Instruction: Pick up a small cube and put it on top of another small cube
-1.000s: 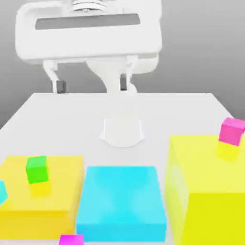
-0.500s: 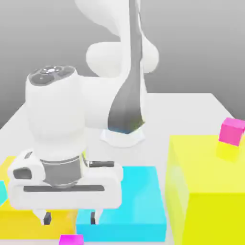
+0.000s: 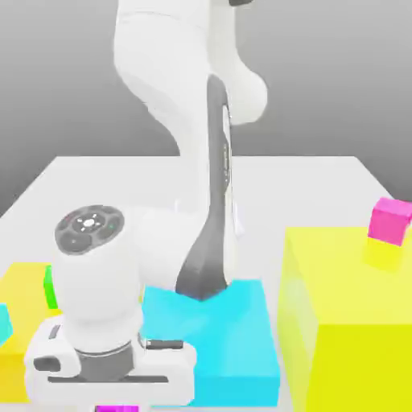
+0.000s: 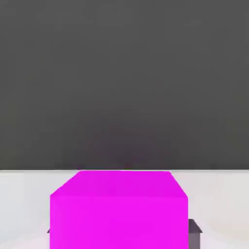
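The small magenta cube (image 4: 119, 209) rests on the white table, and a thin strip of the magenta cube (image 3: 117, 408) shows at the exterior view's bottom edge, under the hand's white body (image 3: 113, 374). In the hand view my gripper (image 4: 121, 232) is closed on this cube, with a dark fingertip (image 4: 195, 233) just beside one of its faces. The hot-pink small cube (image 3: 392, 220) sits on top of the tall yellow block (image 3: 346, 322) at the exterior view's right, far from the hand.
In the exterior view, a flat cyan block (image 3: 237, 342) lies just to the right of the hand. A low yellow block (image 3: 20, 318) at the left carries a green small cube (image 3: 50, 287), mostly behind the arm. A cyan small cube (image 3: 3, 322) peeks in at the left edge.
The arm has swung down and forward. The hand dropped from above the table to the magenta cube, its fingers passing below the exterior view's bottom edge. No cube has moved.
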Motion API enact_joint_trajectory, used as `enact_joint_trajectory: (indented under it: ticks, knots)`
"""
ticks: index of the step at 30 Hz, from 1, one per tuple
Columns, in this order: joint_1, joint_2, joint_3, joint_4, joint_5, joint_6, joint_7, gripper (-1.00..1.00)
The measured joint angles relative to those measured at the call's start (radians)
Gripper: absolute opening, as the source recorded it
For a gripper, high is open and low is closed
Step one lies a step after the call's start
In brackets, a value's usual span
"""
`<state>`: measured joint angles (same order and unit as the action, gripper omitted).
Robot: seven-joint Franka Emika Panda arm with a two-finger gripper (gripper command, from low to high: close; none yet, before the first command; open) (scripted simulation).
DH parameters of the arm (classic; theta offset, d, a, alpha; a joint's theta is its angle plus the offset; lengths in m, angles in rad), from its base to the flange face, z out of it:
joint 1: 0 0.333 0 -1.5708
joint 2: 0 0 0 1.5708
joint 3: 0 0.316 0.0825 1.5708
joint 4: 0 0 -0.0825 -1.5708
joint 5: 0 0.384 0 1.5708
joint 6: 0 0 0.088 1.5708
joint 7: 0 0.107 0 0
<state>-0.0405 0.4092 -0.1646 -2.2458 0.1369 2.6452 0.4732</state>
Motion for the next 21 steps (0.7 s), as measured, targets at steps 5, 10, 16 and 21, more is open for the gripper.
enact_joint_trajectory:
  ticks: [5, 10, 16, 21]
  knots:
    - [0.036, -0.136, 0.076, 0.017, -0.018, -0.163, -0.144, -1.00]
    - [0.136, -0.311, 0.185, 0.028, -0.007, -0.352, -0.327, -1.00]
    - [0.310, -0.527, 0.269, -0.003, -0.013, -0.550, -0.437, -1.00]
    - [0.406, -0.714, 0.395, -0.093, -0.031, -0.624, -0.348, -1.00]
